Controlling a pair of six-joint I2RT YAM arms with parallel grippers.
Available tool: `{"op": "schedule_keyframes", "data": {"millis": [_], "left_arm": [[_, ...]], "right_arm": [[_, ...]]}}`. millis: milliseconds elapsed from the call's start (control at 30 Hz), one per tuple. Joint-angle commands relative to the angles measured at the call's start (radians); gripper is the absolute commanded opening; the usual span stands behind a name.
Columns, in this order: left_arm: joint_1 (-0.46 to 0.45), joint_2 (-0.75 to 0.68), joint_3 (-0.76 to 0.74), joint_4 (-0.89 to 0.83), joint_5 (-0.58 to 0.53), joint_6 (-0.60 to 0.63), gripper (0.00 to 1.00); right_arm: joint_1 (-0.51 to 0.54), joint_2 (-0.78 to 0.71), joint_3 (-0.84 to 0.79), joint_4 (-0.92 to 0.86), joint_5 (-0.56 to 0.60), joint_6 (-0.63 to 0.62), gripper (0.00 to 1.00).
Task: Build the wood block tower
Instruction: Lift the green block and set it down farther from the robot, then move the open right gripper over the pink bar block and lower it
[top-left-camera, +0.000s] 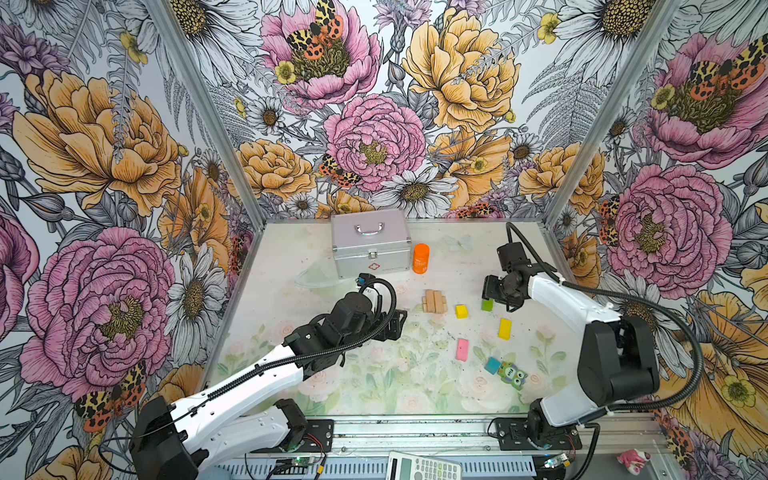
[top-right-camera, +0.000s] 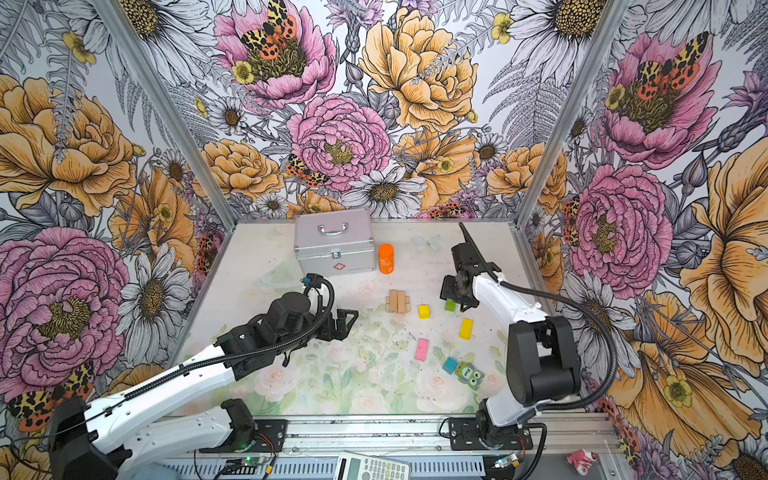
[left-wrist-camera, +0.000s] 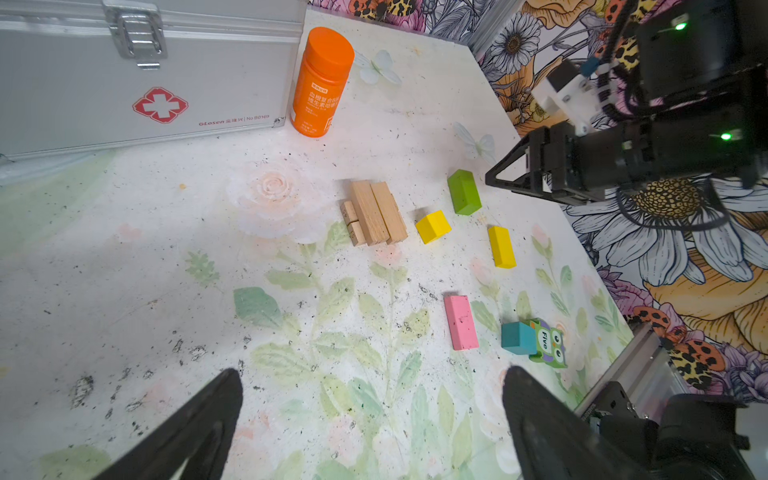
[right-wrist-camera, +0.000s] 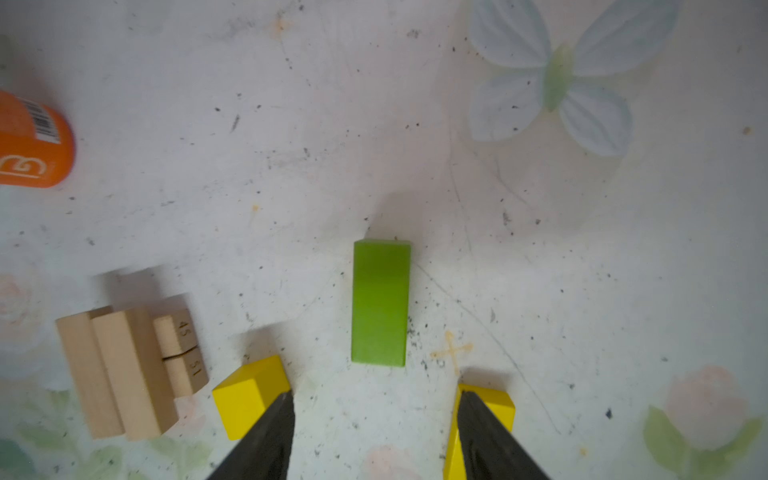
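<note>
So, readable stuff: silver case (left-wrist-camera: 145, 83) says GLosen, No B0169 beside a red cross, lid latched, contents hidden; orange bottle (left-wrist-camera: 318, 83) stands just beside it; owl piece (left-wrist-camera: 548, 343) reads Five; two short tan blocks (right-wrist-camera: 180, 353) are stamped 45 and 51. Green bar (right-wrist-camera: 380, 303) lies flat on the table (right-wrist-camera: 249, 124), long axis in line with the gap of the right gripper (right-wrist-camera: 374, 392), whose jaws are parted, empty. Left gripper (left-wrist-camera: 372, 374) spread wide, holding nothing

Bottle (top-left-camera: 421, 258) just right of case (top-left-camera: 371, 245); planks (top-left-camera: 434, 301) in front; owl piece (top-left-camera: 512, 375) nearest front, just beside cube (top-left-camera: 493, 365).
</note>
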Motion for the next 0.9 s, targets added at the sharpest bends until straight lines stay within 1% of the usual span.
{"op": "schedule_keyframes", "data": {"millis": [0,167,300,467,633,867], "left_arm": [[0.005,-0.026,-0.018,-0.012,-0.017,-0.016,0.99],[0.001,-0.065,-0.058,-0.012,-0.017,-0.032,0.99],[0.002,-0.117,-0.09,-0.025,-0.022,-0.047,0.99],[0.001,-0.189,-0.123,-0.048,-0.04,-0.061,0.99],[0.001,-0.238,-0.142,-0.073,-0.054,-0.066,0.99],[0.007,-0.241,-0.143,-0.076,-0.06,-0.064,0.99]], "right_arm": [[0.069,-0.104,-0.058,-0.052,-0.012,0.068,0.64],[0.181,-0.192,-0.134,-0.061,-0.038,0.156,0.61],[0.263,-0.216,-0.176,-0.059,-0.014,0.217,0.58],[0.34,-0.2,-0.213,-0.056,0.011,0.263,0.54],[0.379,-0.184,-0.237,-0.04,0.023,0.294,0.53],[0.44,-0.109,-0.231,-0.022,0.04,0.316,0.51]]}}
